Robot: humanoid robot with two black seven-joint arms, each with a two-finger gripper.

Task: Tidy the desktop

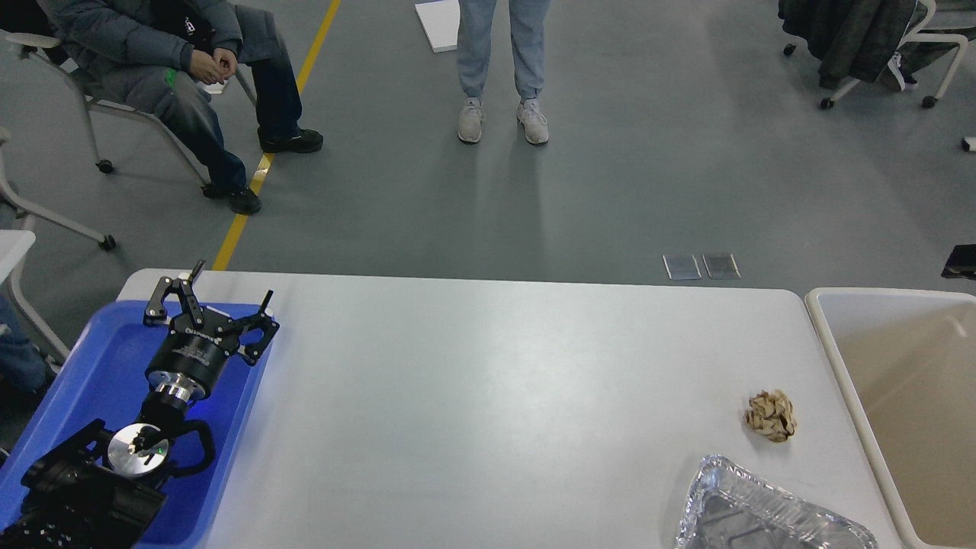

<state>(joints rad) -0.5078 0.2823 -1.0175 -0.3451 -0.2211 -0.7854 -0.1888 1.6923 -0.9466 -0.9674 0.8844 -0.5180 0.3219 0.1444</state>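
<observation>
The light grey-white desktop [488, 396] fills the lower half of the head view. A crumpled brown paper ball [771, 415] lies on it at the right. An empty foil tray [755, 511] sits at the front right edge. My left gripper [229, 286] is open and empty, above the far end of the blue tray [84, 381] at the left. A small dark piece of my right gripper [962, 261] shows at the right edge, beyond the beige bin [907, 396]; its fingers cannot be told apart.
The beige bin stands off the desktop's right end. A seated person [175, 69] and a standing person [503, 76] are on the floor beyond the desk. A chair with a coat [862, 46] is at the far right.
</observation>
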